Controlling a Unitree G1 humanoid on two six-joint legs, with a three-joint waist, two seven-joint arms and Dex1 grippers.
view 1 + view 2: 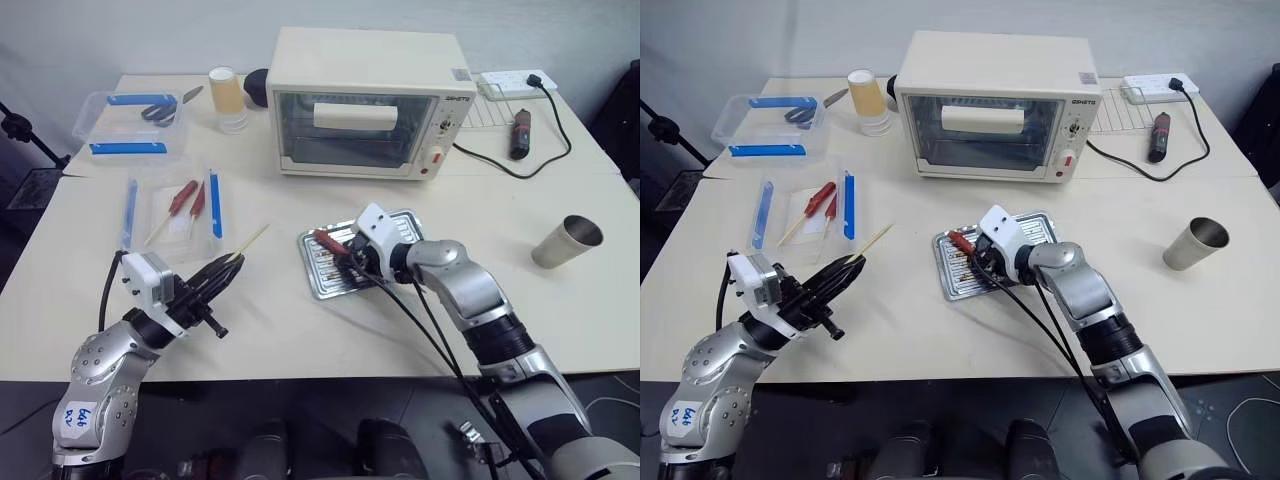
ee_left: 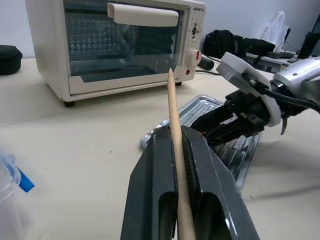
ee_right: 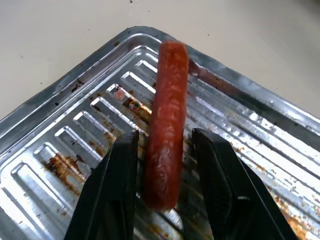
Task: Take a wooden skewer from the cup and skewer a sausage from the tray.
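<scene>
A: What's the setting?

B: A pale cream worktop [image 1: 300,330] against a light wall, with a cream toaster oven [image 1: 365,100] at the back.

A: And the jaws?

B: The left gripper [image 2: 180,150] has its jaws shut on the wooden skewer [image 2: 175,125]. The stick lies lengthwise between the two fingers and runs out past their tips, its pointed end aimed toward the oven and toward the robot's right, tilted slightly upward. The right gripper [image 3: 165,165] has its jaws partly closed on either side of the sausage [image 3: 167,145]; the wrist view shows the dark red sausage between the fingers, but I cannot tell whether the pads press it. Its long axis runs along the fingers, the far end reaching toward the tray's rim.

A: Where does that sit?

B: On the tray [image 1: 320,275], the ribbed silver one with brown grease streaks, near the middle of the worktop just in front of the oven.

A: The arms?

B: The left forearm rises from the near left edge, with the gripper held above the worktop. The right arm reaches in from the near right, bent at the elbow, its gripper angled down onto the tray.

A: The cup?

B: The cup [image 1: 566,242] of grey steel stands upright at the far right, well apart from the tray.
</scene>
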